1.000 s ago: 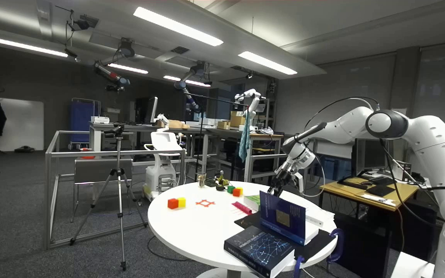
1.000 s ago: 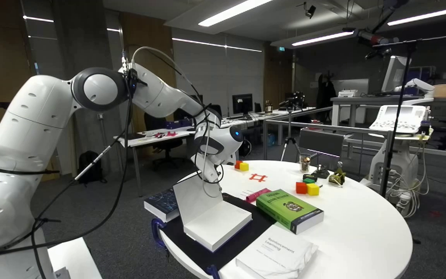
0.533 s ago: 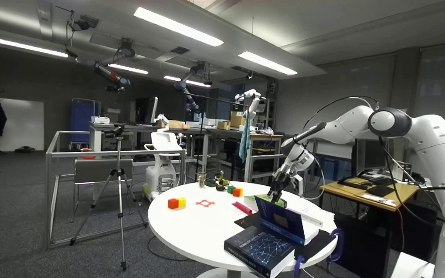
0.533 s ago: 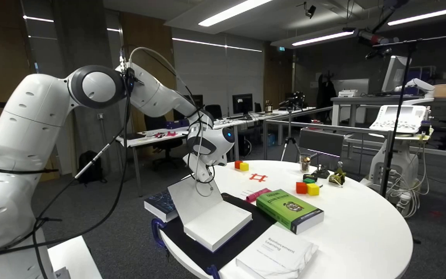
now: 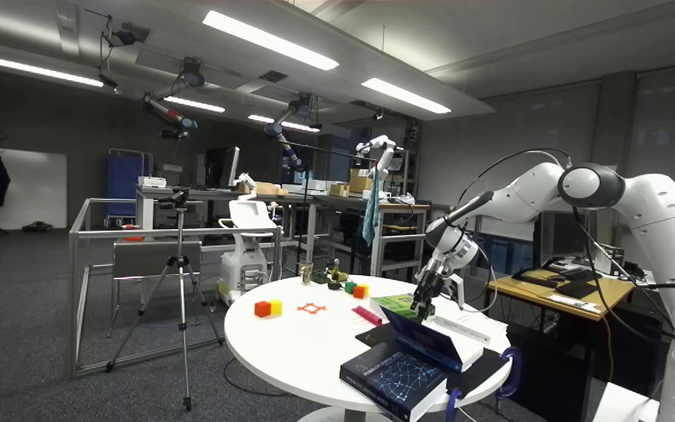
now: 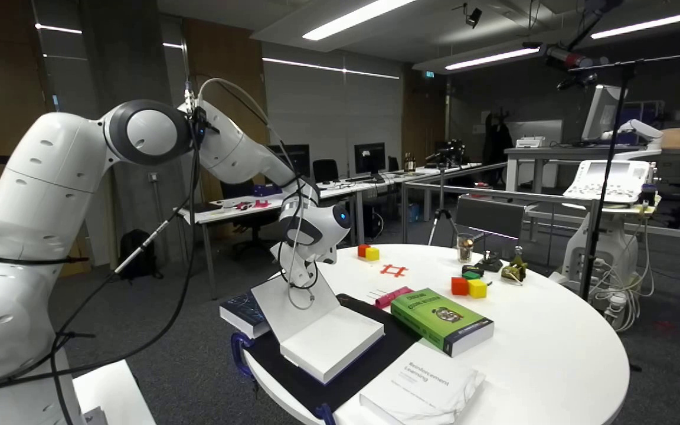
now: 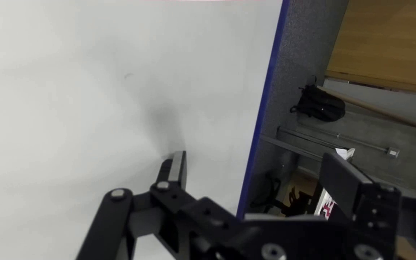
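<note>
Tool (image 7: 255, 155): spread wide | book cover (image 6: 288, 311): leaning back, maybe because one finger (image 7: 176, 168) presses it | black mat (image 6: 369, 363): under book (image 6: 333, 339)

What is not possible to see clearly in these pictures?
Open book: cover print too steeply angled to read in an exterior view.
Gripper: mostly hidden behind the white wrist part in an exterior view.
Glass: contents too small in both exterior views.
Blue clamp: cut off by an exterior view's bottom edge.
</note>
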You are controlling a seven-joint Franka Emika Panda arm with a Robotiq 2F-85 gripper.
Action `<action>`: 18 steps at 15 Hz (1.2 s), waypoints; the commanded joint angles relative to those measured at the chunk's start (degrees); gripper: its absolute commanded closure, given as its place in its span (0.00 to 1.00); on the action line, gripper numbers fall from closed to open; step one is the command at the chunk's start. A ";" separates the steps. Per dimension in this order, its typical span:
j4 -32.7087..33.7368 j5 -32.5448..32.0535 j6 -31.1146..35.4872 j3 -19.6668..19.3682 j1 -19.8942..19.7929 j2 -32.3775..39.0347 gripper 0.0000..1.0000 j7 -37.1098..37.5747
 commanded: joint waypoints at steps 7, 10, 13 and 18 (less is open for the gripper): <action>-4.28 -1.21 -0.93 -0.72 0.47 -0.88 0.00 0.51; -4.57 -1.91 -0.88 -0.75 0.61 -0.22 0.00 0.78; -5.09 -2.79 -0.74 -0.66 0.80 0.16 0.00 0.65; -5.86 -4.47 0.27 -0.43 1.42 1.16 0.00 0.63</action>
